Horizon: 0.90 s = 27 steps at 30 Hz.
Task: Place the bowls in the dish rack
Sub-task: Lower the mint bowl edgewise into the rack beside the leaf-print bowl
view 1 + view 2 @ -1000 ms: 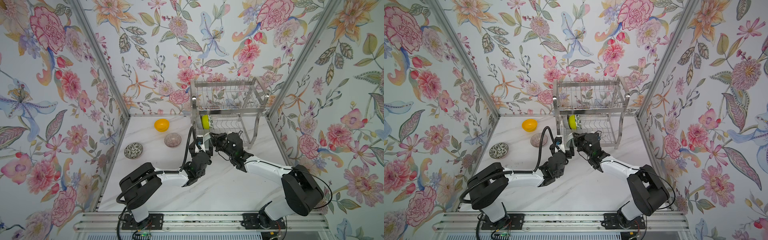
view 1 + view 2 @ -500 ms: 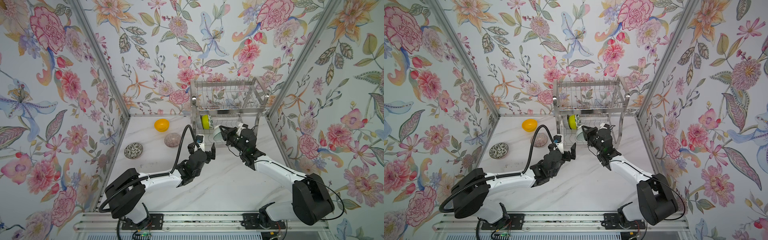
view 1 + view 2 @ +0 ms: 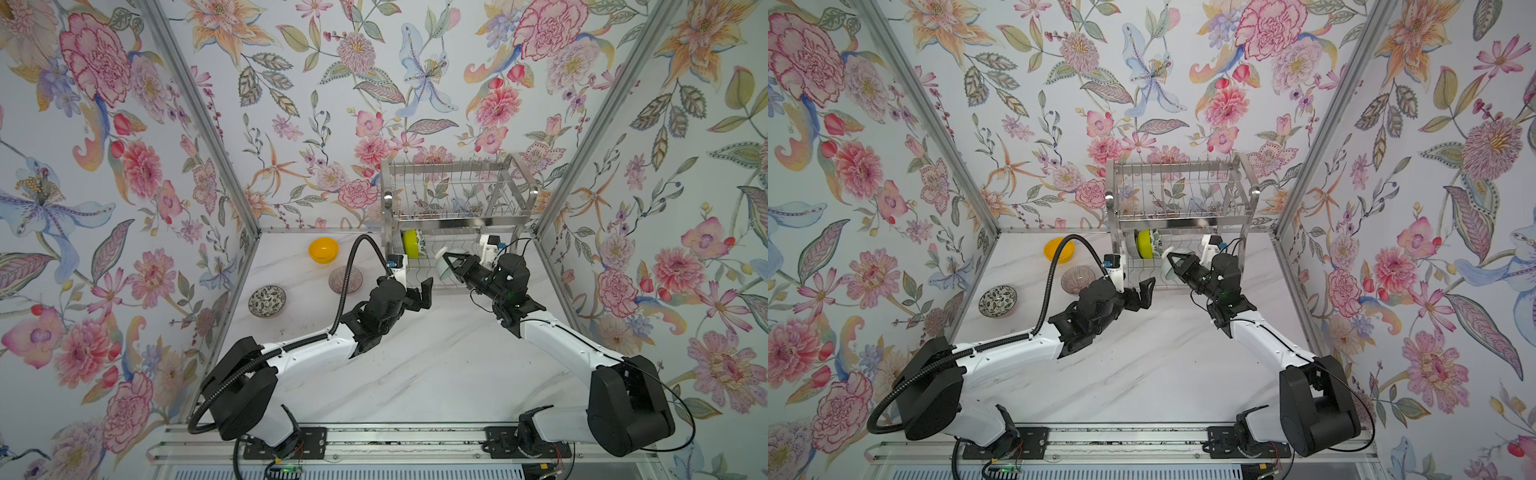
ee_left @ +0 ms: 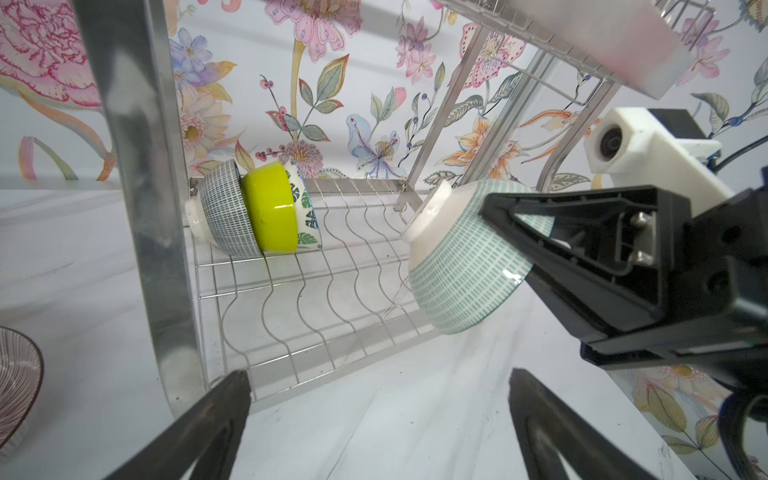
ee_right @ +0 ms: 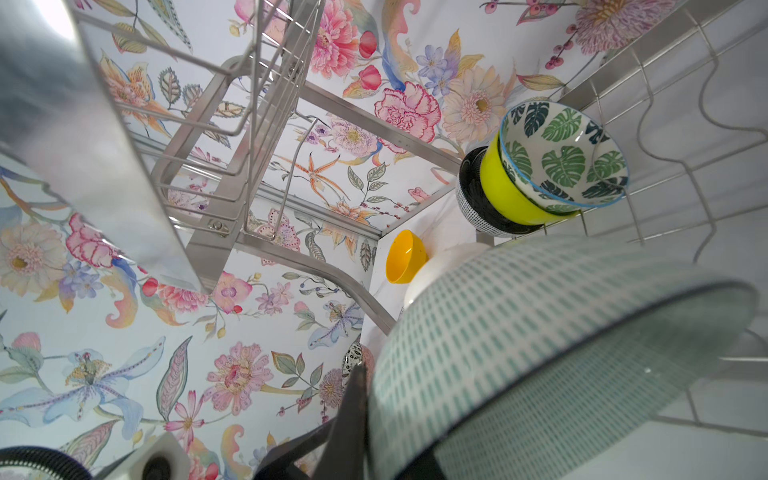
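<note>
Three bowls lie nested on their sides in the lower tier of the dish rack (image 3: 457,216): a dark hatched bowl (image 4: 224,216) outermost, a lime-green bowl (image 4: 270,216) inside it, and a leaf-print bowl (image 5: 565,162) innermost. Their mouths are turned toward my right fingers (image 3: 455,264).

Those right fingers are clamped on the rim of a fourth, the pale green dashed bowl (image 4: 457,270), with one finger along the outside of its wall and the other hidden within. It hangs tipped on its side, its white foot pointing away from my fingertips toward the nested three. It is over the wavy wires of the same tier and apart from that stack. Whether it touches the wires I cannot tell.

My left fingers (image 4: 216,415) stand wide apart and hold nothing, hovering above the table (image 3: 415,374) just in front of the rack's lower tier.

Beyond my left fingers, on the side away from my right arm, three more bowls sit upright on the table. A pinkish ribbed glass bowl (image 3: 345,280) is nearest, an orange-yellow bowl (image 3: 323,250) is farther back by the wall, and a black-white speckled bowl (image 3: 267,301) is farthest out to the side.
</note>
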Available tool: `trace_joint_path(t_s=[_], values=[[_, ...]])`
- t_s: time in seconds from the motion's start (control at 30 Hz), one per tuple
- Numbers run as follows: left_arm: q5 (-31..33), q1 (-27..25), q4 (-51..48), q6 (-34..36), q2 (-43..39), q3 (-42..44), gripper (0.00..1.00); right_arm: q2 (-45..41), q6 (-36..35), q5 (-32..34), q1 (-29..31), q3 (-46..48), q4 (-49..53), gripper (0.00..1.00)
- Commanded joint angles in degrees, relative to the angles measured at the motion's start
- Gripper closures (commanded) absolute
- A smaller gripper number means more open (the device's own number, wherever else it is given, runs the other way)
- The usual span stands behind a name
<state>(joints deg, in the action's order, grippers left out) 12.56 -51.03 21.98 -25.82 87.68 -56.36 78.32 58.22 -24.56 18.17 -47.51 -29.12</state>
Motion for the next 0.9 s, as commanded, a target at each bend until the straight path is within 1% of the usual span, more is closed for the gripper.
trace_joint_path(t_s=[0.0, 0.2, 0.5, 0.7, 0.87], values=[[-2.7, 0.7, -0.9, -2.3, 3.4, -2.9, 0.01, 0.3, -7.6, -6.7, -1.9, 0.0, -6.3, 1.00], [0.9, 0.8, -1.1, -4.5, 7.1, -6.1, 0.01, 3.5, -11.9, -11.1, -4.8, -1.0, -6.7, 1.00], [6.1, 0.9, -2.2, -9.2, 12.1, -10.4, 0.01, 9.1, -14.6, -13.4, -7.2, -3.9, -7.9, 1.00], [7.7, 0.9, -3.8, -13.5, 14.9, -13.3, 0.01, 13.7, -16.9, -16.7, -8.9, -7.0, -9.5, 1.00], [8.2, 0.9, -4.3, -14.5, 16.5, -14.8, 0.01, 18.0, -17.8, -17.7, -9.5, -10.0, -10.9, 1.00]])
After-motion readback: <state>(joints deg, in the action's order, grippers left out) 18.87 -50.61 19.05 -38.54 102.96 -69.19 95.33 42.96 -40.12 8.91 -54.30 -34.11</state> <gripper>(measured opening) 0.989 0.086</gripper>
